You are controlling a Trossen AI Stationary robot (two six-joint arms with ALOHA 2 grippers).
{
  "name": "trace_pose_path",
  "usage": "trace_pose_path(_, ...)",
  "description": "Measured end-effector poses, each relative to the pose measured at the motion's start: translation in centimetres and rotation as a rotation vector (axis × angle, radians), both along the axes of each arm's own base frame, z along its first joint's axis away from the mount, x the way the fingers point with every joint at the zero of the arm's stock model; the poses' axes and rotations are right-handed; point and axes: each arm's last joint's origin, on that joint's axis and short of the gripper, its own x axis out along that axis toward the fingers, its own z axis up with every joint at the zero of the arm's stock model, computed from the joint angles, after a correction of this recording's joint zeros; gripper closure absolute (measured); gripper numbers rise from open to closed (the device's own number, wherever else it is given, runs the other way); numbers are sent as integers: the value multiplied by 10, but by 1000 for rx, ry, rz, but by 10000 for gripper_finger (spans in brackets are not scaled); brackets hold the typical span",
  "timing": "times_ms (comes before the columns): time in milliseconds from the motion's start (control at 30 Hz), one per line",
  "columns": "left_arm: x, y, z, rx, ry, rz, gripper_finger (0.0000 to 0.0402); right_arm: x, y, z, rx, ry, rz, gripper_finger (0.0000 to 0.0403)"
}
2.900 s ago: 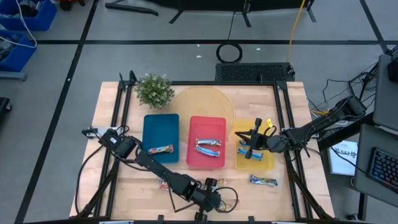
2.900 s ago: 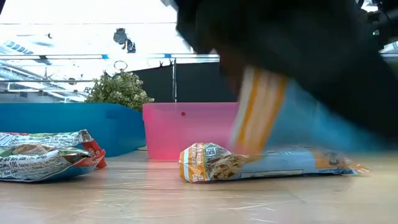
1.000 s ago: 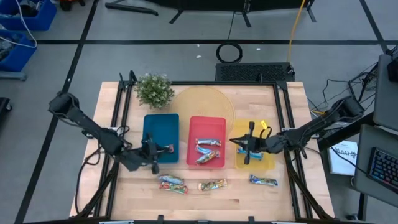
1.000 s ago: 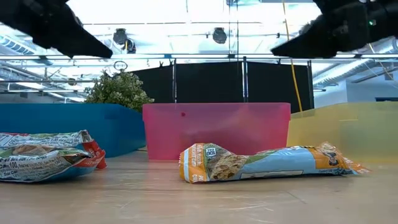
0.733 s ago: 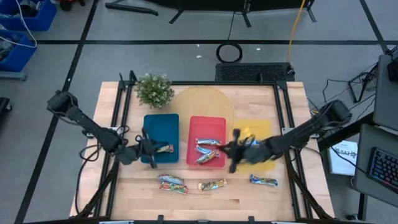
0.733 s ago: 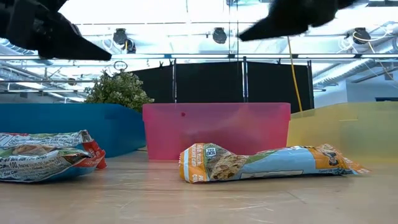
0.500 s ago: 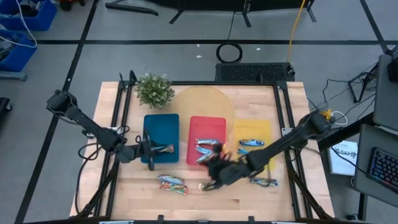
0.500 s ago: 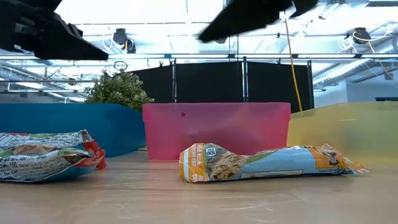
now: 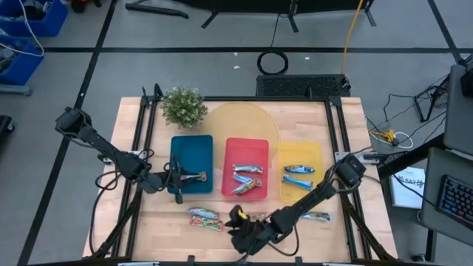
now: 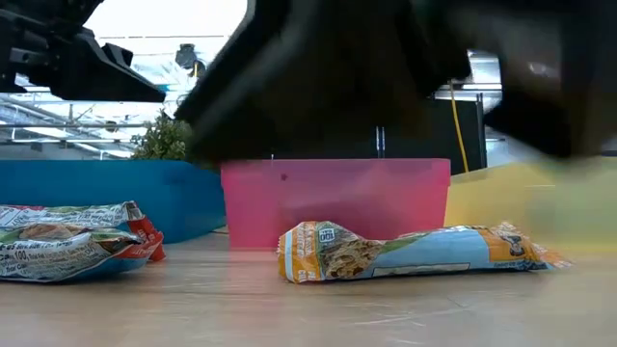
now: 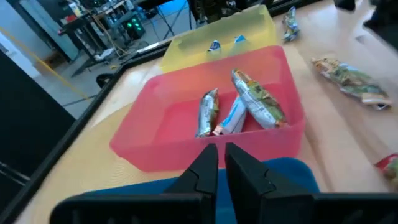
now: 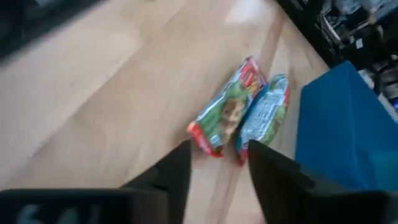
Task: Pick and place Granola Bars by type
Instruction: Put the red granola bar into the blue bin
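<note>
- right gripper (image 9: 240,230): has swung from over the yellow tray (image 9: 318,196) down to the front edge of the table (image 9: 325,118); now low over the loose bars. fingers (image 12: 270,171) parted, nothing between them in the right wrist view — released, empty.
- meaning: yellow tray drop looks done; two blue-silver bars (image 9: 298,174) lie in it. judged next step: a new pick from the front row.
- left gripper (image 9: 177,186): has held over the front part of the blue tray (image 9: 181,148) for the last sec. fingers nearly together with a thin gap in the left wrist view; nothing seen between them. one red-green bar (image 9: 194,177) lies in the blue tray just beside it.
- pink tray (image 9: 245,148): three bars (image 9: 246,178) inside, piled near the front wall.
- still loose on the table: red-green pair (image 9: 205,218) at front left, side by side and touching; orange-blue bar (image 10: 415,253) partly under the right gripper in the high view; one blue bar (image 9: 316,216) at front right, beside the right forearm.
- edges/room: loose bars sit between tray fronts and the front table edge, a narrow strip. right arm crosses it diagonally, so the blue bar at front right is close to the forearm. left arm is well apart from the right; the plant (image 9: 182,106) and the round yellow mat (image 9: 240,122) at the back are clear of both.
</note>
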Motion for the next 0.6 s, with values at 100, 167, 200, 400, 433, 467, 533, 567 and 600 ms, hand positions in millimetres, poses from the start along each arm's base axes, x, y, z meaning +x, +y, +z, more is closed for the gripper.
trace_pose_path(100, 0, -1, -1, -38, 1, 3, 363, -3, 9, -14, -97, -21, 0, 209)
trace_pose_path(167, -1, -1, -2, -62, 8, 3, 367, -2, 13, -19, -131, -56, -1, 193)
trace_pose_path(200, -1, -1, -2, -73, 13, -3, 370, -2, 15, -21, -150, -68, 0, 189)
trace_pose_path(400, -1, -2, -3, -115, 21, -17, 393, 6, 14, -32, -178, -118, -3, 192)
trace_pose_path(433, -1, -2, -3, -114, 21, -19, 396, 7, 13, -32, -178, -115, -7, 196)
trace_pose_path(467, -1, -2, -3, -113, 22, -20, 397, 8, 11, -33, -177, -111, -17, 199)
trace_pose_path(533, -1, -2, -3, -112, 23, -20, 394, 10, 7, -34, -166, -111, -32, 206)
trace_pose_path(567, -1, -2, -3, -110, 23, -21, 390, 11, 5, -34, -160, -111, -36, 209)
trace_pose_path(600, -1, -2, -3, -103, 23, -23, 383, 13, 4, -34, -152, -104, -26, 211)
